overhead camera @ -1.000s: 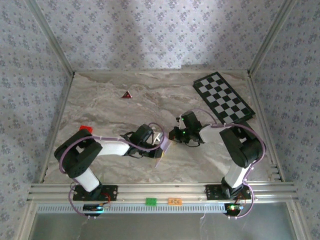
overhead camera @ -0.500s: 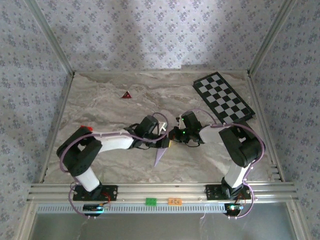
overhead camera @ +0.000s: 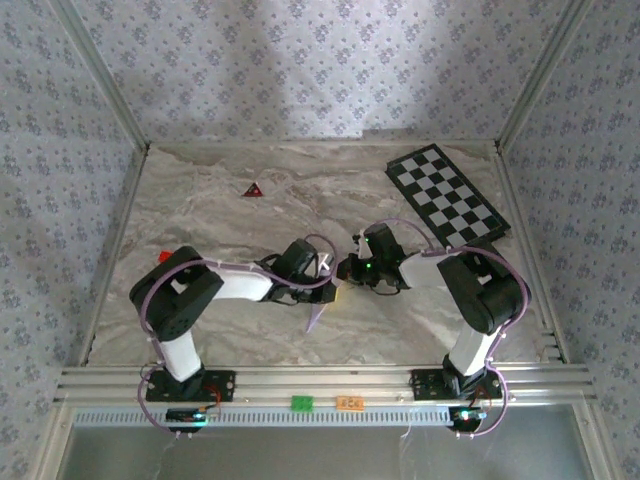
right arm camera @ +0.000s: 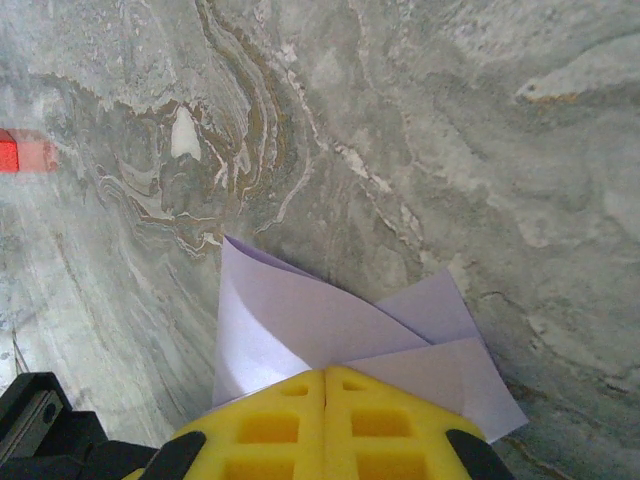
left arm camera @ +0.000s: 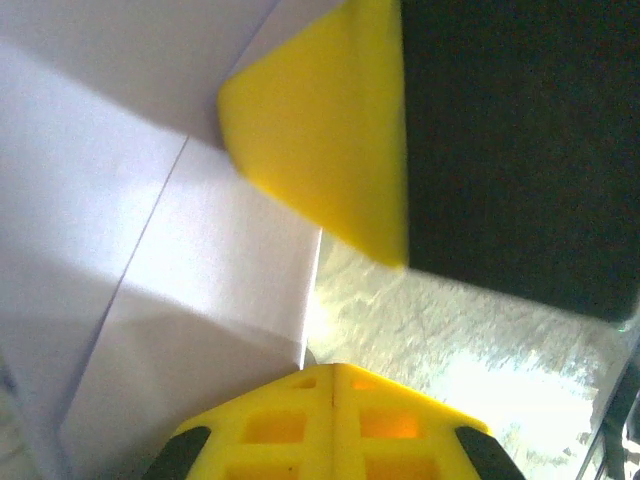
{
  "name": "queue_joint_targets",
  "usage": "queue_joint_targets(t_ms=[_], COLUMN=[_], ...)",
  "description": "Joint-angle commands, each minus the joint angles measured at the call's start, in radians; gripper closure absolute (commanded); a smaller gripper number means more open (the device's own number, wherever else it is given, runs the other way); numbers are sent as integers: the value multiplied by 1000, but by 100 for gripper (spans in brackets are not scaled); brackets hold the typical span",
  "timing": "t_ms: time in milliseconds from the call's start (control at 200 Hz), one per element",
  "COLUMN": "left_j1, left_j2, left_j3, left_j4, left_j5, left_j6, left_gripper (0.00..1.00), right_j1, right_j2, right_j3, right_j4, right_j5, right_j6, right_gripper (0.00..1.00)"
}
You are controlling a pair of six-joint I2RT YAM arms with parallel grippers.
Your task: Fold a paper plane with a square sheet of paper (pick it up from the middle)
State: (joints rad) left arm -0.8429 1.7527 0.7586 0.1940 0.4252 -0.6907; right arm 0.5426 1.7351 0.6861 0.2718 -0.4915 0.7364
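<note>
paper (right arm camera: 300,330): pale lilac | board (overhead camera: 447,192): black-white checkered | table (overhead camera: 200,210): grey marbled

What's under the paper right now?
The marble table shows around the square sheet of paper in the right wrist view. The patch directly beneath the sheet is covered, so I cannot tell.

A table (overhead camera: 200,215) with a grey and brown marbled top is seen across the middle of the top view. A black-and-white checkered board (overhead camera: 447,193) is laid flat at its upper right, and a small dark red triangle (overhead camera: 254,189) lies at upper left of centre, well apart.
</note>
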Motion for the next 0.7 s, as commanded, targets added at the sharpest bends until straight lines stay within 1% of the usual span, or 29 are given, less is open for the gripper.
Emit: queue_joint_targets(t_ms=[0,135,225,310,450,545,610,695], left_j1=[-25,-36,-45,-44,-44,-38,-17,38], left_j2=[-41,-90,-142,-208,-333,-440,-506,-554], left_j3=[-51,-81,-132,-192,-257,-276,-281,-268], left_j4=[-109,-146,-173,-181,-198,-216,-216,-242], left_j5=[-3,4,-23,-47,-48,-81,-88,-124], left_j6=[14,33,32,23,8,4,2,-17], left_gripper=[98,97,97,97,97,97,97,94], right_j1=[-7,-9,-8,-7,2,10,13,14], right_j2=[55,61,61,61,60,52,31,-21], right_j3=[-26,-21,-18,-12,12,43,78,115], right_j4=[-121,-132,-132,-128,-130,-127,-136,-161], right_j5=[76,77,76,68,45,10,-15,-29], right_j6=[-12,-18,-17,-15,-18,-18,-22,-33], right_gripper=[100,100,100,99,98,95,93,85])
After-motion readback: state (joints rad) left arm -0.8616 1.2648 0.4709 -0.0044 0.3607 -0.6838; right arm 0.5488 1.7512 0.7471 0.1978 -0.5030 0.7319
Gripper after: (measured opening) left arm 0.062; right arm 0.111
